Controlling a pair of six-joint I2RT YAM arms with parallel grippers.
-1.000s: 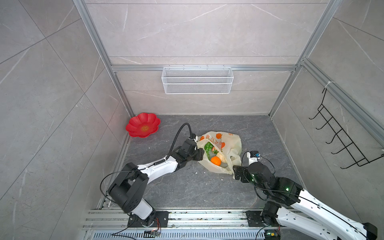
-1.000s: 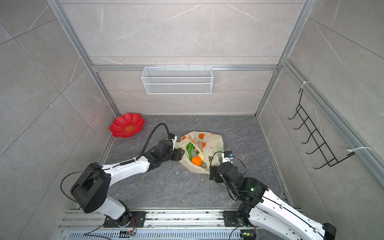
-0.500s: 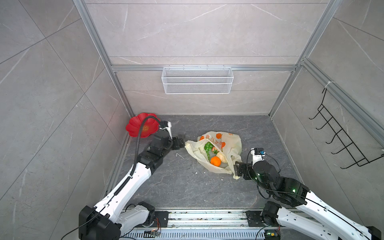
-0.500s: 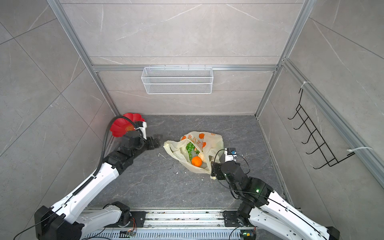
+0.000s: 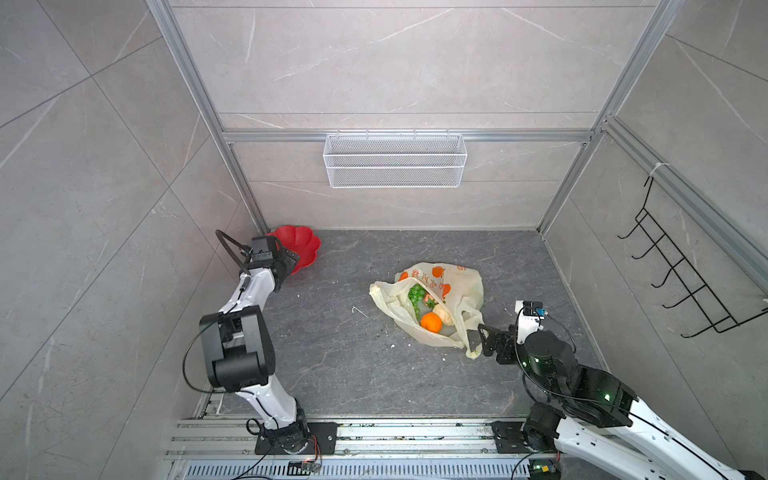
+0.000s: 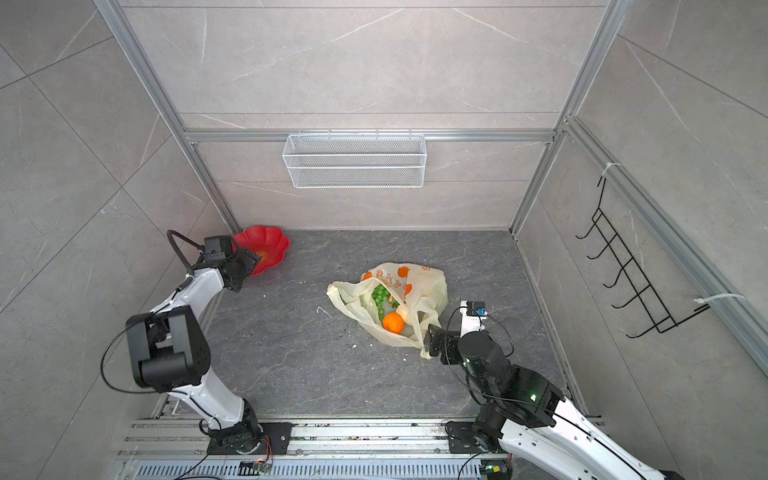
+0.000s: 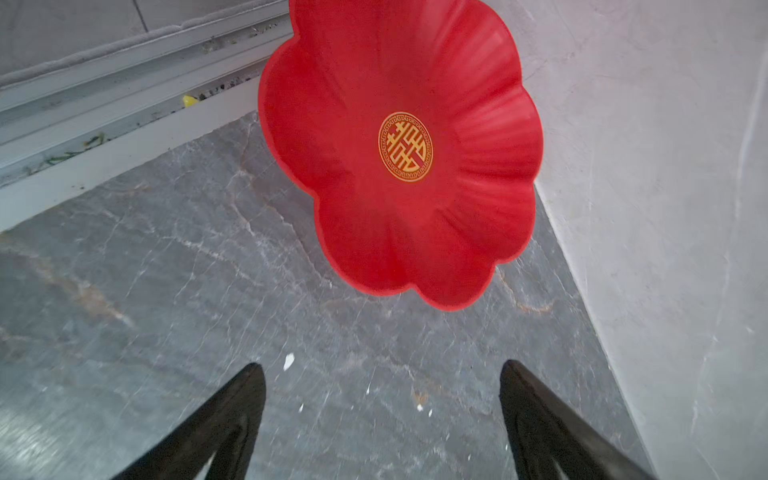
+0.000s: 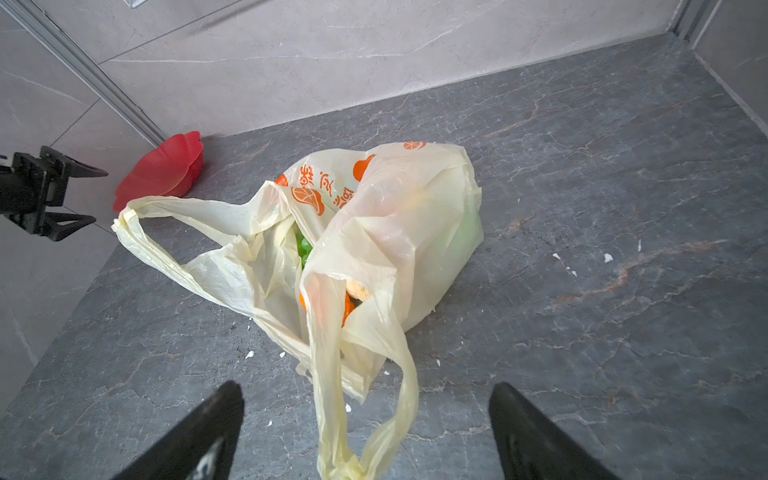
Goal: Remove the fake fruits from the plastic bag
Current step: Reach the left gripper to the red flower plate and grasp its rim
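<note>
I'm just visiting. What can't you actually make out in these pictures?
- Bag: both top views show grapes and an orange; its film hides whatever lies under them.
- Bag's writing: too small and creased to read in either top view.
- Plate: in both top views the left end effector covers one side.

Plastic bag (image 5: 459, 286) mid-floor, fake fruits (image 5: 431, 322) inside. Plate (image 5: 309, 249) far left corner, left gripper (image 5: 293, 261) beside. Right gripper (image 5: 483, 338) near-right of bag.
</note>
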